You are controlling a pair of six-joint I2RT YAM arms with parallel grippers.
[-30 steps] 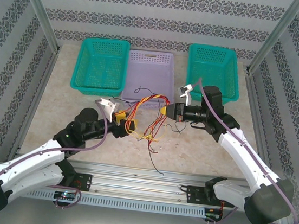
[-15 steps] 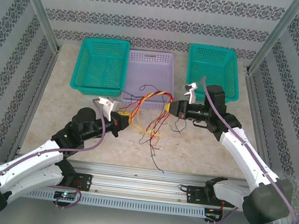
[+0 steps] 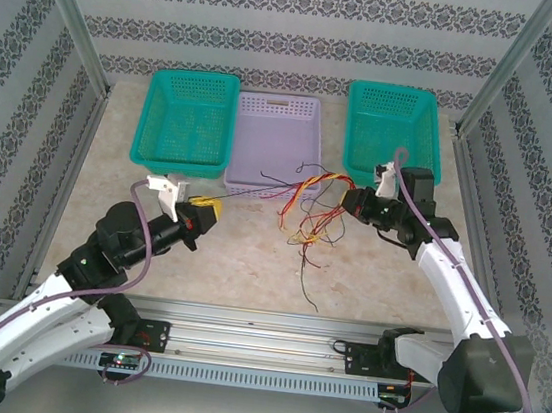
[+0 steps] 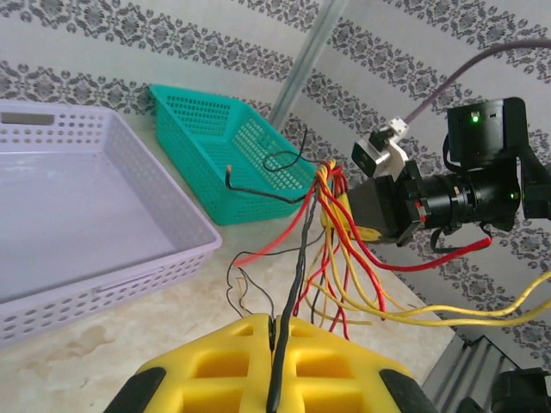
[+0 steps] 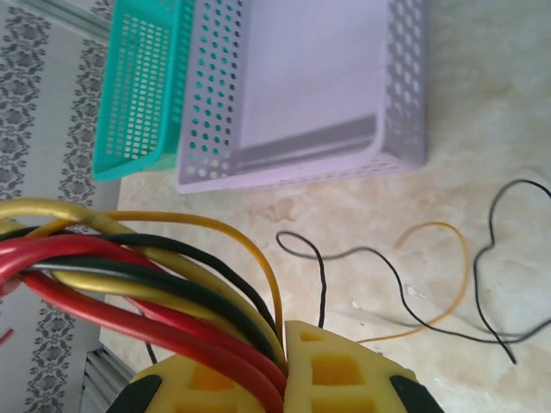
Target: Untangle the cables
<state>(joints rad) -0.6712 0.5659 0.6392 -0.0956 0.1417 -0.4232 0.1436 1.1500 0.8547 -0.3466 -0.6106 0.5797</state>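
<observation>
A black cable (image 4: 298,258) is pinched in the left gripper (image 4: 277,334) and drawn taut rightward toward the cables (image 3: 325,179) clamped in the right gripper (image 5: 284,342).

Light is bright, even and diffuse, falling from overhead; shadows on the table (image 3: 239,262) are faint and soft-edged. Nearest the lens, the left gripper (image 4: 275,331) looks soft, while everything beyond it is crisp. At the right gripper (image 5: 284,340), the cables (image 5: 129,275) blur and carry thin white highlights; the surface ahead of it shows a mild sheen.
</observation>
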